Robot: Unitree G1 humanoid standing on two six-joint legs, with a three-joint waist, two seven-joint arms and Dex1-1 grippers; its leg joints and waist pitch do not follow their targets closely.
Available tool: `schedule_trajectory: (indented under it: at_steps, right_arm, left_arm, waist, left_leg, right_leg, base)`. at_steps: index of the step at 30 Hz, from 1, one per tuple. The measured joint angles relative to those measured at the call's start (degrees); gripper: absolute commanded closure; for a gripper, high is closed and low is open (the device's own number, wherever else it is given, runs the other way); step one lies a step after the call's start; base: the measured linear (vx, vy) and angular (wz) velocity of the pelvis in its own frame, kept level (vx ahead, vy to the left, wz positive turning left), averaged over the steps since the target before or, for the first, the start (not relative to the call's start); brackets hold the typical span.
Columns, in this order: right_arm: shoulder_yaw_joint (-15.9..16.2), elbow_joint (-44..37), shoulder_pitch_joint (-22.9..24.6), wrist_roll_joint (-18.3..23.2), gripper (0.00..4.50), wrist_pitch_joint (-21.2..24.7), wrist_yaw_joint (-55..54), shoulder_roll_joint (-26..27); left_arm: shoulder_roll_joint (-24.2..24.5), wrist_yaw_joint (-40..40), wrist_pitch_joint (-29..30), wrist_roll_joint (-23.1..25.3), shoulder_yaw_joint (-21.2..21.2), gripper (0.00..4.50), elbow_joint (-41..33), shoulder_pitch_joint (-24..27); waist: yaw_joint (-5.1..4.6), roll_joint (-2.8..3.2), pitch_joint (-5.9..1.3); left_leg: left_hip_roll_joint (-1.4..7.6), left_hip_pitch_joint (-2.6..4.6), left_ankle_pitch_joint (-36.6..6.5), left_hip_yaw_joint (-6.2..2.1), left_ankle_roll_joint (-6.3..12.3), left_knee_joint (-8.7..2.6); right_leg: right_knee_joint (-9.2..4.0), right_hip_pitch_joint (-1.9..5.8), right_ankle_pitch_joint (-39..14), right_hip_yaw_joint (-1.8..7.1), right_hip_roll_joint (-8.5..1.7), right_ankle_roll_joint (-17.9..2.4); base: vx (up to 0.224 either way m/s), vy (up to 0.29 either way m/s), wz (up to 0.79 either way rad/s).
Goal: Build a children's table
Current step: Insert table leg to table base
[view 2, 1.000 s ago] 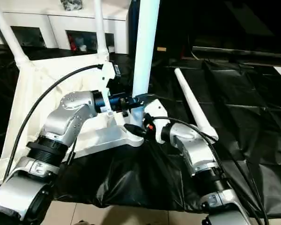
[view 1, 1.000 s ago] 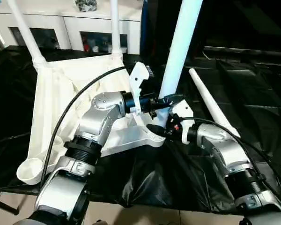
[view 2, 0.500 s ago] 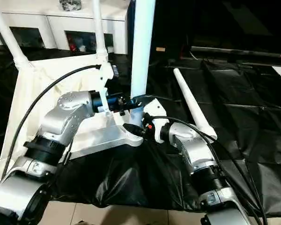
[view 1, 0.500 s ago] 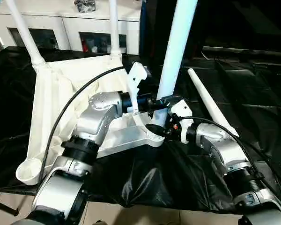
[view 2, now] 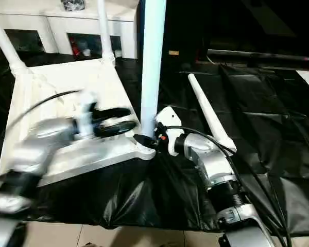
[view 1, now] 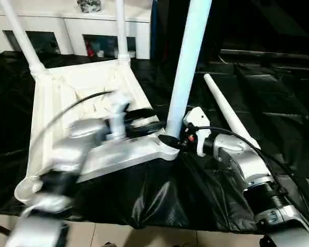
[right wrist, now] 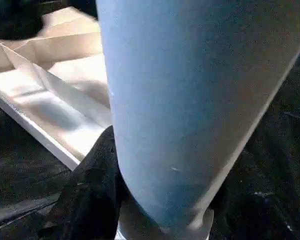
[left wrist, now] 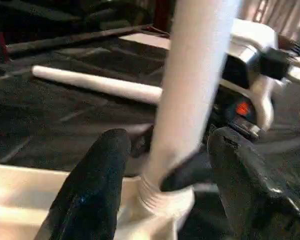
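Left eye view: our tabletop lies upside down on the black-covered counter, ribbed side up. Containers here are its round corner sockets. Two far sockets each hold an upright leg: far-left leg, far-right leg. Near-right socket holds the third leg, standing about upright, base seated in the collar. Near-left socket is at the counter's front edge; we can't tell what's in it. The fourth leg lies loose on the counter, right of the top, not touching it.

Our right gripper sits at the base of the third leg, just above the socket. In the right wrist view its fingers press against the leg on both sides, so they are gripping that leg.

Our left gripper is motion-blurred over the tabletop, just left of the third leg. In the left wrist view its fingers stand spread with the leg between them, a gap showing on each side, so they are apart and holding nothing.

A white cabinet with glass doors stands behind the counter.
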Motion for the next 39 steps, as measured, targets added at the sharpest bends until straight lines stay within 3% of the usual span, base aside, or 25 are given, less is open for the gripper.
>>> schedule_trajectory:
  at_steps: [7, 14, 39]
  right_arm:
    - [0.08, 0.00, 0.00, -0.02, 2.56, -0.10, 0.37, 0.08]
    - [0.08, 0.00, 0.00, -0.03, 2.56, -0.10, 0.41, 0.05]
    - [0.15, 0.23, -0.05, -0.08, 2.56, -0.15, 1.09, -0.12]
  left_arm:
    - [2.48, 0.54, -1.65, 7.13, -6.95, 1.65, 0.07, 3.06]
    - [2.60, 5.99, -1.25, 13.93, -10.48, 2.30, 2.05, 3.99]
    - [4.16, 4.21, 0.80, 15.88, -12.33, 4.11, 0.96, 3.84]
  waist:
    - [0.01, 0.01, 0.00]
    - [0.02, 0.01, 0.00]
    - [0.02, -0.05, -0.05]
  left_leg:
    - [0.00, 0.02, 0.00, 0.00, -0.01, -0.03]
    - [0.00, 0.03, 0.00, 0.00, -0.01, -0.03]
    - [0.00, 0.11, 0.00, 0.01, -0.01, 0.00]
  right_leg:
    - [0.01, 0.00, 0.00, 0.00, 0.00, 0.00]
    - [0.02, 0.00, 0.00, 0.00, 0.00, 0.00]
    - [0.04, 0.07, 0.01, 0.01, 0.00, -0.02]
  base:
    - [0.000, 0.000, 0.00]
    - [0.000, 0.000, 0.00]
    - [0.000, 0.000, 0.00]
